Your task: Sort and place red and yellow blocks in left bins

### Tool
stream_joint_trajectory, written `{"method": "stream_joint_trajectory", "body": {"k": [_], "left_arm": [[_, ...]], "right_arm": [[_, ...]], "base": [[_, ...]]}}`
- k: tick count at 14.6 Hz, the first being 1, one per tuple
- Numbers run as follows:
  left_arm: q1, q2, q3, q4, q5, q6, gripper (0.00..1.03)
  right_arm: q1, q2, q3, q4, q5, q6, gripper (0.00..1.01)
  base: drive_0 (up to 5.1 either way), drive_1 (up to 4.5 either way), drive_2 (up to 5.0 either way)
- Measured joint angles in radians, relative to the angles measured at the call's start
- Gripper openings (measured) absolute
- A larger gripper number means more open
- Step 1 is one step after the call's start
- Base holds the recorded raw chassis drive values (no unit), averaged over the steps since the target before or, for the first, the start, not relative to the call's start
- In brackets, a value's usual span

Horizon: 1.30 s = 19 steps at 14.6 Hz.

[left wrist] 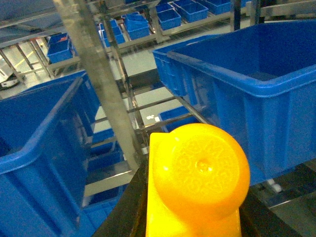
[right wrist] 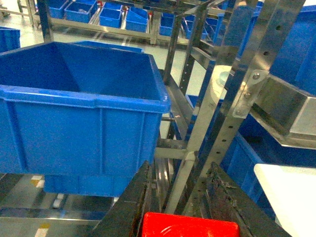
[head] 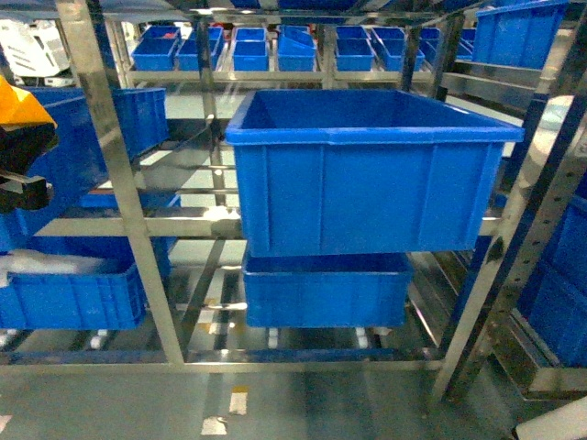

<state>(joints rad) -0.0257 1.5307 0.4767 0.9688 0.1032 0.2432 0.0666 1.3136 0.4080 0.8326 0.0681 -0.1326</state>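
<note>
My left gripper is shut on the yellow block, whose round stud faces the left wrist camera. In the head view that block and the left gripper show at the far left edge, in front of a bright-blue bin on the left shelf. The block hangs to the left of the large middle bin. My right gripper holds the red block low between its dark fingers, just right of the large blue bin. The head view does not show the right gripper.
Steel rack posts and cross rails stand between the bins. Lower blue bins sit on the bottom shelf. A slanted perforated post rises ahead of the right gripper, with a white surface to its right. More small bins lie far behind.
</note>
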Motion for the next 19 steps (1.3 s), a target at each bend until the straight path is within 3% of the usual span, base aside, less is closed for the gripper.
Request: {"method": "stream_joint_trajectory", "body": {"k": [10, 19], "left_arm": [[0.001, 0.0, 0.0, 0.002, -0.002, 0.0, 0.27], [0.0, -0.001, 0.0, 0.001, -0.002, 0.0, 0.27]], "right_arm": [[0.0, 0.0, 0.0, -0.003, 0.002, 0.0, 0.28], [0.005, 0.0, 0.0, -0.002, -0.003, 0.0, 0.28]], "base": [[-5.0, 2.42, 2.4], [0.0, 0.0, 0.0]]}}
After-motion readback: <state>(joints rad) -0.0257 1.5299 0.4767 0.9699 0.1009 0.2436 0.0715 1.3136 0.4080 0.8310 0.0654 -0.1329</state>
